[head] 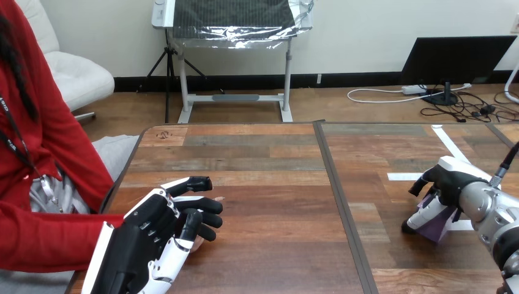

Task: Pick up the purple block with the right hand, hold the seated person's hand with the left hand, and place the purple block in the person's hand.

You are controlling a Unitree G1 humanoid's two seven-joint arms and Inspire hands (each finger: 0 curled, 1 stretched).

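Nearest, by the near-left corner of the wooden plank counter (pixel 275 202), the robot's left hand (pixel 156 229) is seen with its fingers curled round the person's hand (pixel 197 244), of which only slivers are shown beneath them, at the end of a red sleeve (pixel 49 242). Farther back, close to the counter's right edge, the small purple block (pixel 442 228) is found under the right hand (pixel 450 184), whose fingers are closed down over it from above. Whether the block is lifted or resting on the counter cannot be told, nor can its long axis be made out under the fingers. The block lies among strips of white tape (pixel 404 176). The coming move is judged to turn on one relation: the block lies well apart from the held hand, toward the right edge and a little farther from the near edge, with the dark seam (pixel 343 208) down the counter's middle between them. A carry toward the left edge and slightly nearer is therefore called for, with the right hand alone in reach of the block.
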